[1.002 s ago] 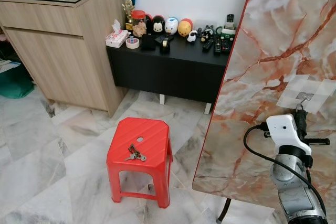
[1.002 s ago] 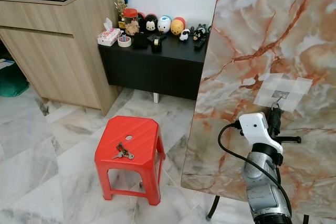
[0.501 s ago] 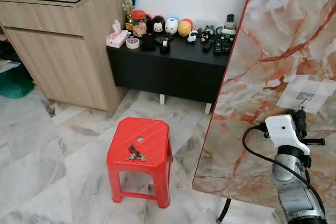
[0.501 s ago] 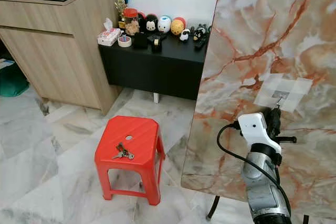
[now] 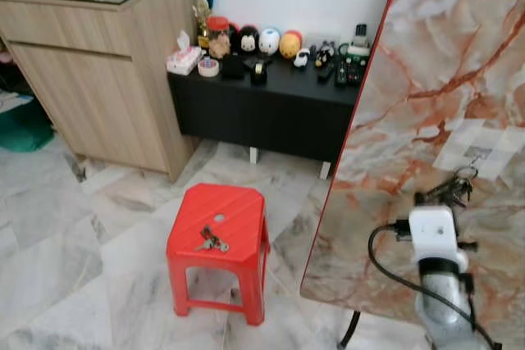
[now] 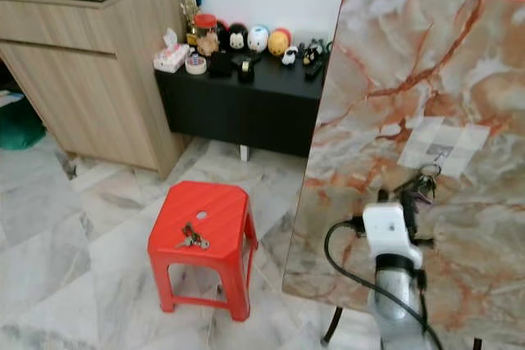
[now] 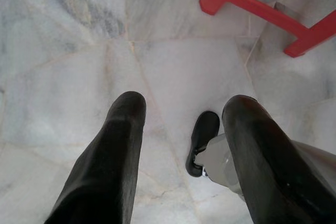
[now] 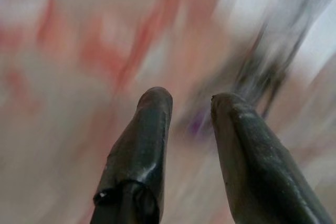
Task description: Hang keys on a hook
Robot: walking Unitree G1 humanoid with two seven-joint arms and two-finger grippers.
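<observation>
One bunch of keys [image 5: 449, 190] appears to hang from the hook [image 5: 474, 153] on the upright marble board [image 5: 426, 79], so the hanging step looks done; the ring sits just below the hook, though blur prevents confirming it is fully seated. What is left, by judgement: clear the right gripper [image 8: 191, 103] from the board. A second bunch [image 5: 212, 242] lies on the red stool [image 5: 238, 211], well apart from both grippers; whether it also belongs to the task cannot be told.

Right fingers [image 8: 152, 129]: narrowly parted, holding nothing, pointing at the board, with the hung bunch just beyond the tips. Left gripper [image 7: 181, 129]: hangs idle over the floor, fingers wide apart and empty.

Hung bunch: dark, several keys fanned below a thin metal ring, with a small purple spot; fine detail is blurred
</observation>
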